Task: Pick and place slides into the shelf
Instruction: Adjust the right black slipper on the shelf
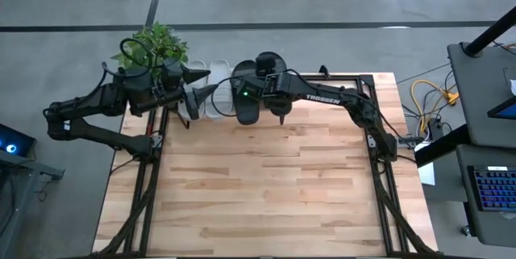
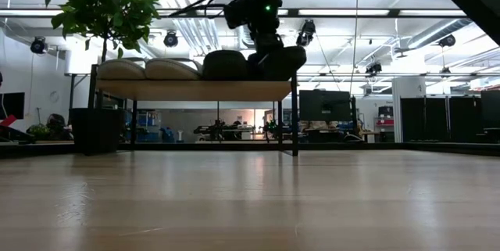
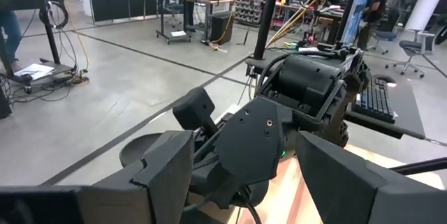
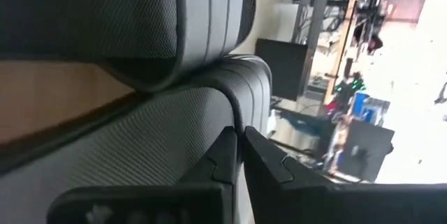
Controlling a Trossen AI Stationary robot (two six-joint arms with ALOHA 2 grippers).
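The shelf stands at the table's far edge. Two light grey slides and a black slide rest sole-down on its top board. A second black slide lies at the board's right end. My right gripper comes down onto that slide and is shut on it. My left gripper hovers level above the grey slides, open and holding nothing. Its fingers point toward the right arm's wrist. My right gripper pinches the piped edge of the black slide's mesh strap between its two fingertips. The fingers slant down onto it from the table's near side. The slide sits at the right end of the shelf's top board, close beside the other black slide.
A potted plant stands against the shelf's left end, close behind my left arm. The wide wooden tabletop stretches from the shelf to the near edge. Black frame rails run along both table sides.
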